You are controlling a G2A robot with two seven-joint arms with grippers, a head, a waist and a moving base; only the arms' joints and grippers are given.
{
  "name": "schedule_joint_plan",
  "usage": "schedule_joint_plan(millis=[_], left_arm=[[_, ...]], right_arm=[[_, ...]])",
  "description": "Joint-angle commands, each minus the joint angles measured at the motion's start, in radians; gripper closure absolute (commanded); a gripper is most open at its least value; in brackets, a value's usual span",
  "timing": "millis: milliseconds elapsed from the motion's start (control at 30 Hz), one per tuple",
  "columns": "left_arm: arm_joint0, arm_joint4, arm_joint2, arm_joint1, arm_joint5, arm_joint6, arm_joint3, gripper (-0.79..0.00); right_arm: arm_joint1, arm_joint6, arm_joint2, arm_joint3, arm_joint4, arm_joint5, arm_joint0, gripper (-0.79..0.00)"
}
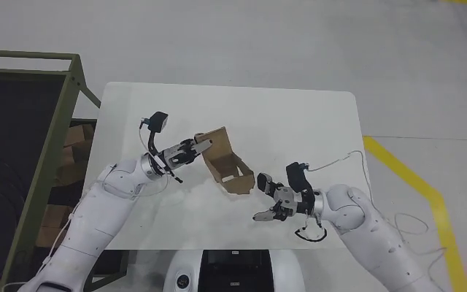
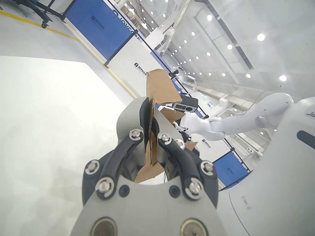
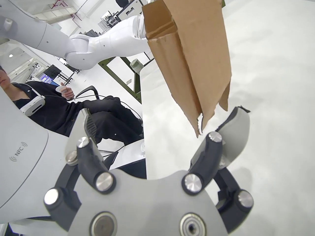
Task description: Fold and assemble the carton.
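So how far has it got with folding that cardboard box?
Early on, I'd say. Done: the carton is partly opened, its walls spread rather than flat. In hand: the left tool is shut on one wall, holding it at the white table. The right tool is open beside the carton's near corner, gripping nothing. Left: the flaps look loose, so folding and closing remain.

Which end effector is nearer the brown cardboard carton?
Left. The left end effector is shut on a flap of the brown cardboard carton; the right end effector is open beside its opposite end.
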Motion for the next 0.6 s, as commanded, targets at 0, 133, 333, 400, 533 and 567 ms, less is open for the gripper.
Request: schedule_joint_plan(millis=[0,133,333,400,533,567], left_arm=[[-0.001,-0.002,0.003,-0.001,0.000,-0.003,0.002,0.000],[-0.005,-0.004,0.009,-0.002,0.000,-0.005,0.004,0.000],[-0.008,-0.009,0.014,-0.004,-0.004,-0.002,0.007,0.000],[-0.010,-0.010,0.015,-0.004,-0.003,-0.002,0.008,0.000],[-0.013,-0.015,0.018,-0.005,-0.003,-0.002,0.010,0.000],[-0.014,-0.015,0.019,-0.005,-0.003,-0.002,0.011,0.000]], right_arm=[[-0.002,-0.046,0.012,-0.013,-0.050,0.019,-0.011,-0.785],[-0.009,-0.130,0.016,-0.065,-0.163,0.064,-0.042,-0.785],[-0.015,-0.184,0.004,-0.105,-0.264,0.076,-0.062,-0.785],[-0.016,-0.195,0.000,-0.113,-0.282,0.081,-0.065,-0.785],[-0.018,-0.204,-0.007,-0.125,-0.311,0.092,-0.071,-0.785],[-0.018,-0.206,-0.009,-0.129,-0.318,0.093,-0.072,-0.785]])
